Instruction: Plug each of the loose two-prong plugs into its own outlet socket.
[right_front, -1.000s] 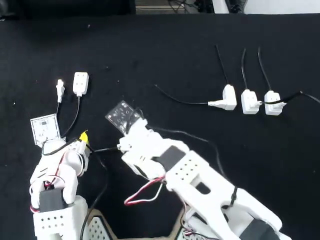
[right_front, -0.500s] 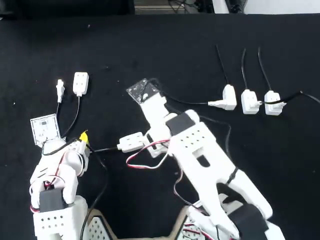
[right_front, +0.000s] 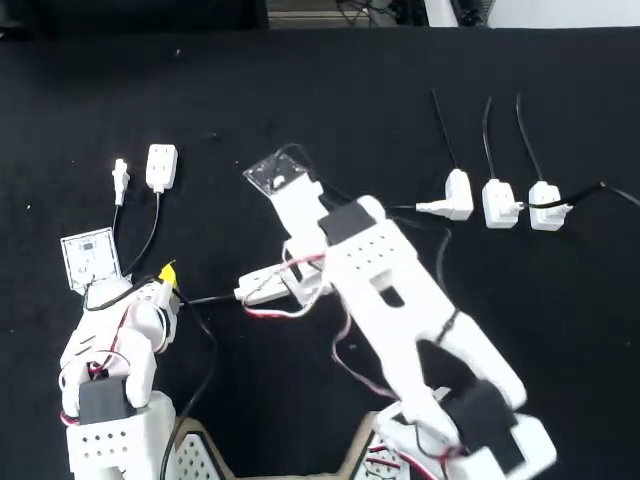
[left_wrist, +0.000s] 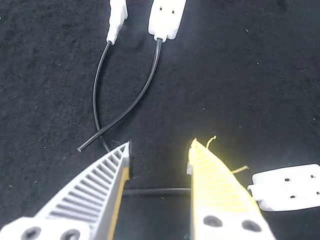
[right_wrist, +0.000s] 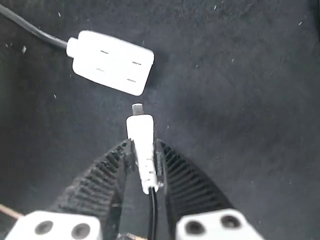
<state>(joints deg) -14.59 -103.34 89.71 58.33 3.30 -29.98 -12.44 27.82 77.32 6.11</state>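
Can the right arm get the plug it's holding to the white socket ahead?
Probably yes. The right gripper is shut on the plug, and only bare mat lies between its tip and the socket. The slots face the camera rather than the plug, so it may need tilting.

Robotics lab bench: black felt table (right_front: 300, 80), loose cables (right_front: 372, 10) past its far edge

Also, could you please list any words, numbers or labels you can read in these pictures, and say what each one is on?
No text can be read.
White square tag at the left arm's tip: faint grey marks, too small to read.
Outlet socket and the plug near it: no print to be seen.
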